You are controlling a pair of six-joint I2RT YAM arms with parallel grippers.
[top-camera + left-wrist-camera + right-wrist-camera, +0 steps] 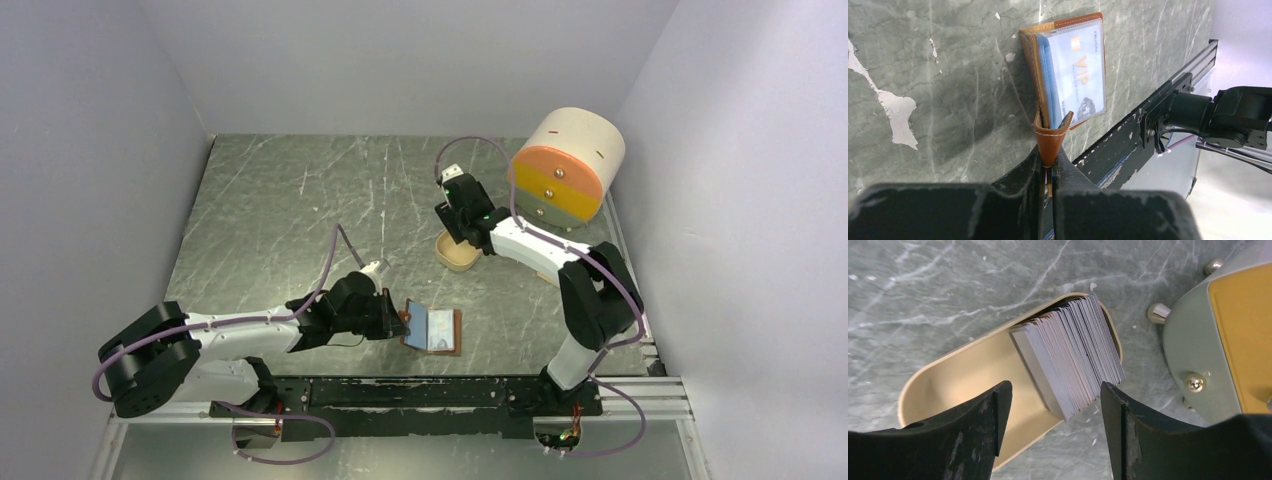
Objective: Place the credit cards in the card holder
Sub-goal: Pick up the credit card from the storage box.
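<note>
Credit cards (1068,355): pale grey stack leaning on edge inside the tan oval dish (960,385)
Card holder (433,329): brown, lying open near the table's (300,220) front edge; well apart from the dish
Left gripper (1048,167): fingers pinched shut on the card holder's strap
Right gripper (1054,387): fingers spread wide above the cards; holding nothing

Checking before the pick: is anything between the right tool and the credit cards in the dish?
Nothing visible. The right tool hangs open directly over the credit cards, which lean stacked in the tan oval dish. The drawer box stands off to one side, clear of the path.
</note>
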